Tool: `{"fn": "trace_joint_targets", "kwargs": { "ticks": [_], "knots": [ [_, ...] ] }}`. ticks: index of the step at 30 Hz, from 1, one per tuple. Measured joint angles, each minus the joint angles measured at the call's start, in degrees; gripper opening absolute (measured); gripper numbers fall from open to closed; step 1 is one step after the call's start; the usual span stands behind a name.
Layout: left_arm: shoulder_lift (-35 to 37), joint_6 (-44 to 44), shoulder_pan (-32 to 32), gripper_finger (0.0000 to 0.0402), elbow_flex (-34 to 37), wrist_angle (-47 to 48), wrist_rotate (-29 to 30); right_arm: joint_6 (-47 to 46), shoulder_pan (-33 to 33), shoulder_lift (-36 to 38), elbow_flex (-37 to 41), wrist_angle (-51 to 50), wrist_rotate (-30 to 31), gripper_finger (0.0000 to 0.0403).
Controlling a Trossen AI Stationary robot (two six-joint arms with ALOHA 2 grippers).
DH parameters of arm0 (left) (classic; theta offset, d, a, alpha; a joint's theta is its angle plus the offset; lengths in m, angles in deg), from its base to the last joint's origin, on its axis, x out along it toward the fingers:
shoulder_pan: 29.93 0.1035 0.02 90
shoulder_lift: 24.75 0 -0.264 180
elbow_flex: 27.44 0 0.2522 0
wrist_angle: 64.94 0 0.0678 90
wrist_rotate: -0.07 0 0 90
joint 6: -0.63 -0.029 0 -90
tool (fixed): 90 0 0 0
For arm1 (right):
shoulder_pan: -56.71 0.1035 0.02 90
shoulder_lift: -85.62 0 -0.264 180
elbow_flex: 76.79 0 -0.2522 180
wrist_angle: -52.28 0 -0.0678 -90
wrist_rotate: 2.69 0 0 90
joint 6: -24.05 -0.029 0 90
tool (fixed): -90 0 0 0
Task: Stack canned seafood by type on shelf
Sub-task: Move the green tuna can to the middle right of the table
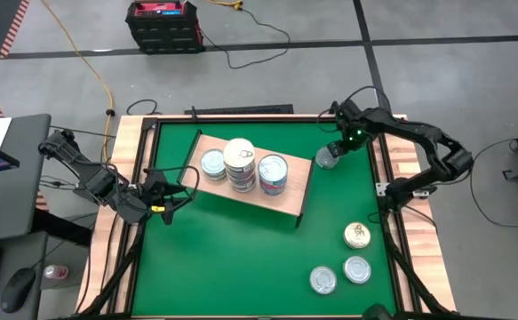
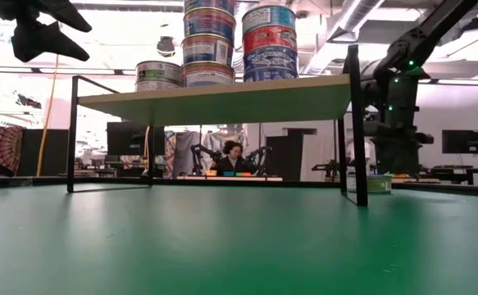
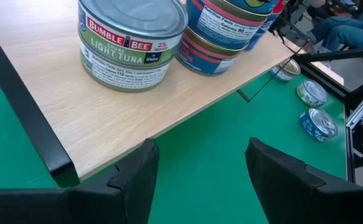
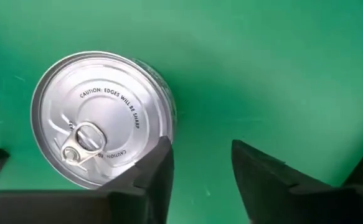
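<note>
- The right gripper (image 4: 200,180) hangs over the far right part of the green table (image 1: 241,258), just past the right end of the shelf (image 1: 296,182).
- A silver-lidded tin (image 4: 100,118) lies flat on the green right beside that gripper. In the right wrist view it sits outside the gap, off to one side, with one dark finger (image 4: 150,177) crossing its rim.
- The space between the two right fingers shows only bare green, so the claw is parted and grasps nothing. Whether that finger actually touches the tin's rim or merely hangs above it is hard to tell.
- From above, the same tin (image 1: 328,157) shows as a grey disc under the right gripper (image 1: 334,151), near the shelf's right leg.
- The left gripper (image 1: 171,200) waits at the shelf's left end, fingers parted and empty. Its wrist view looks past them at the board's edge and a Bumble Bee light tuna can (image 3: 131,43).
- On the shelf stand that single can (image 1: 212,164), a tall stack with a cream lid (image 1: 240,163) in the middle, and a shorter stack (image 1: 273,173) beside it.
- Three loose tins lie on the near right part of the table: a gold-lidded one (image 1: 357,235) and two silver ones (image 1: 357,269) (image 1: 323,281), all well apart from both grippers.
</note>
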Motion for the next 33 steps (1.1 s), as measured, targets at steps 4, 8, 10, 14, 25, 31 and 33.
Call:
{"fn": "trace_joint_targets", "kwargs": {
  "ticks": [4,8,10,14,25,31,33],
  "knots": [
    [0.0,0.0,0.0,0.0231,0.0,0.03,0.41,1.13,-1.08,-0.02,0.27,0.44,-1.81,0.0151],
    [-0.02,0.0,0.0,0.0231,0.0,0.03,1.13,1.47,-0.43,-0.02,0.27,1.26,-1.99,0.0129],
    [-0.01,0.0,0.02,0.0231,0.0,0.05,1.55,1.55,0.02,-0.02,0.27,2.27,-2.0,0.0124],
    [-0.02,0.0,0.02,0.0231,0.0,0.33,1.65,1.54,0.05,-0.02,0.27,3.87,-2.07,0.0122],
    [-0.02,-0.09,0.0,0.0231,0.0,0.79,2.5,0.54,-0.25,0.24,4.88,6.86,-1.93,0.0121],
    [-0.02,-0.11,0.01,0.0231,0.0,0.77,2.54,-0.89,-0.46,0.11,3.71,4.53,1.31,0.0111],
    [-0.02,-0.11,0.0,0.0231,0.0,0.77,2.52,-0.46,-0.12,0.09,3.23,3.28,3.81,0.0101]
  ]
}}
